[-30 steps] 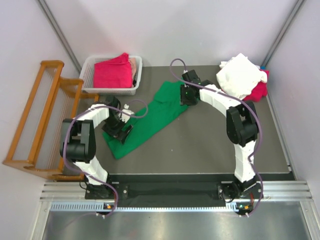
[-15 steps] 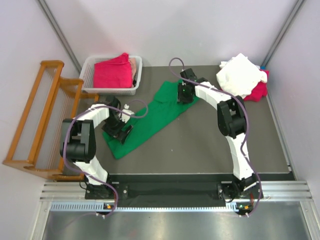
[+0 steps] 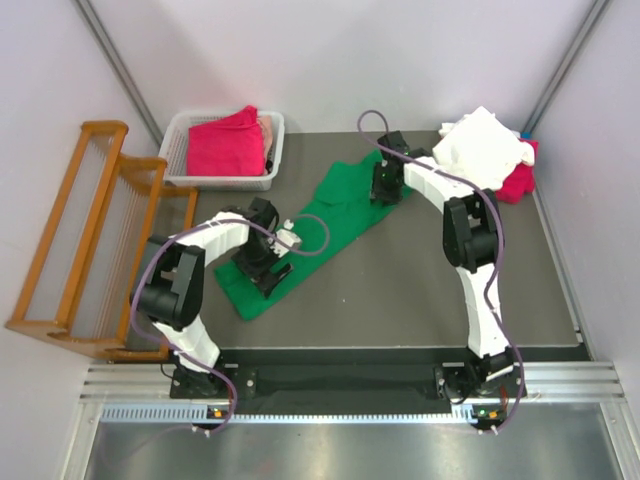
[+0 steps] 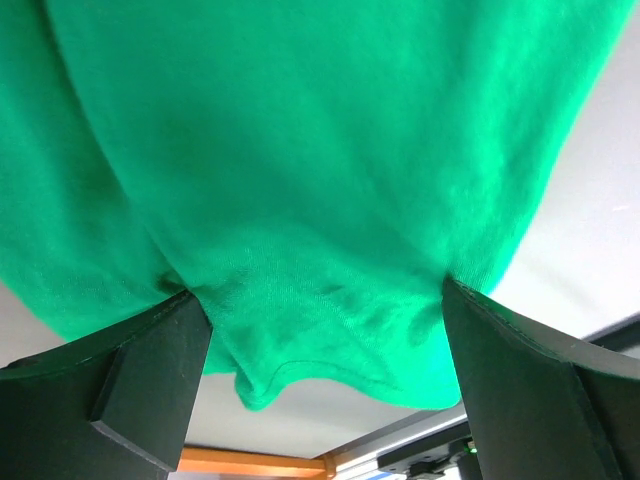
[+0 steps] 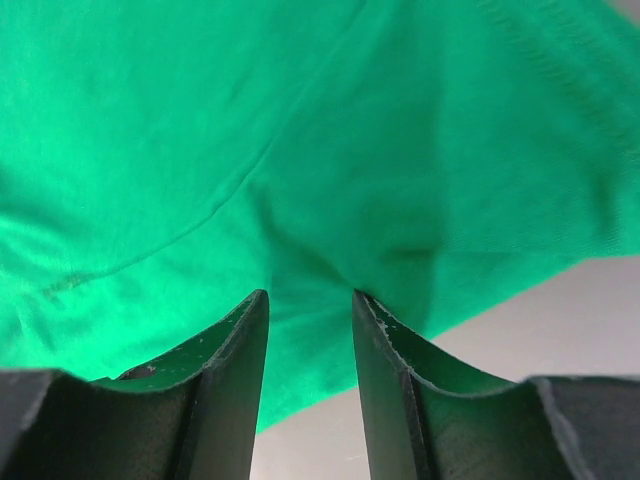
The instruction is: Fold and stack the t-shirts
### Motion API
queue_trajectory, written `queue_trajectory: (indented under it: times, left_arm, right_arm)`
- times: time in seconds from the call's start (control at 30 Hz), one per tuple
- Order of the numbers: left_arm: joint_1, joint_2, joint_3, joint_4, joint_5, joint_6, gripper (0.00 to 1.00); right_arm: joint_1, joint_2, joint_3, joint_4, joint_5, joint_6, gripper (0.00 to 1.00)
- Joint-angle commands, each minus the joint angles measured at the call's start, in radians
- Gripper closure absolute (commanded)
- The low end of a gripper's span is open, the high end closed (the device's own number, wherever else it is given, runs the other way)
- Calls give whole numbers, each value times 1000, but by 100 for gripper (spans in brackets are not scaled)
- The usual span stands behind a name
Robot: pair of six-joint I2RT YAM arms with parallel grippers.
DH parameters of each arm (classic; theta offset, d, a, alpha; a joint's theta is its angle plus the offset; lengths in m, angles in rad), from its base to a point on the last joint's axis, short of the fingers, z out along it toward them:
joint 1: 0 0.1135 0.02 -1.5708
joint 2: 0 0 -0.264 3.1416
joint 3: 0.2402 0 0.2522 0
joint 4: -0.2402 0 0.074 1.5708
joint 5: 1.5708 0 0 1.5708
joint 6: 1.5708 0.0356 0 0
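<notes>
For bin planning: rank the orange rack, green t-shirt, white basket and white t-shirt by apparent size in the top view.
1. orange rack
2. green t-shirt
3. white basket and white t-shirt: too alike to rank

We can read no text, label, brand, number or sign in any view: the green t-shirt [image 3: 345, 205], white basket [image 3: 215, 182] and surface [image 3: 420, 290] show none.
</notes>
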Motion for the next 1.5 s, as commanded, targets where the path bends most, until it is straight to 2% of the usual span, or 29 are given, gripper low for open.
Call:
queue_trajectory:
  times: [0.0, 0.2, 0.4, 0.6, 0.8, 0.9, 1.03, 1.27, 1.47]
  left_arm:
    - [-63, 22, 42, -40, 96, -36, 1]
    - [-121, 43, 103, -77, 143, -56, 1]
    - [-186, 61, 209, -129, 185, -76, 1]
    - [-267, 106, 289, -162, 209, -94, 1]
    - [-315, 129, 282, -157, 275, -114, 1]
    - [-310, 127, 269, -146, 229, -110, 1]
    - [-232, 88, 251, -145, 215, -90, 1]
    - [67, 11, 219, -175, 255, -21, 1]
    - [196, -43, 191, -191, 245, 24, 1]
  right_arm:
    - [-68, 44, 62, -48, 29, 5, 60]
    - [-93, 123, 163, -51, 4, 3, 60]
    - [-105, 239, 332, -101, -106, 8, 59]
    - [-94, 244, 312, -78, -148, 5, 61]
    - [-96, 224, 263, -60, -132, -9, 60]
    - [-91, 195, 239, -58, -132, -17, 56]
    - [-64, 94, 183, -31, -52, -58, 52]
    - [-8, -105, 62, -5, 44, -63, 48]
    - [62, -260, -47, -9, 133, -84, 47]
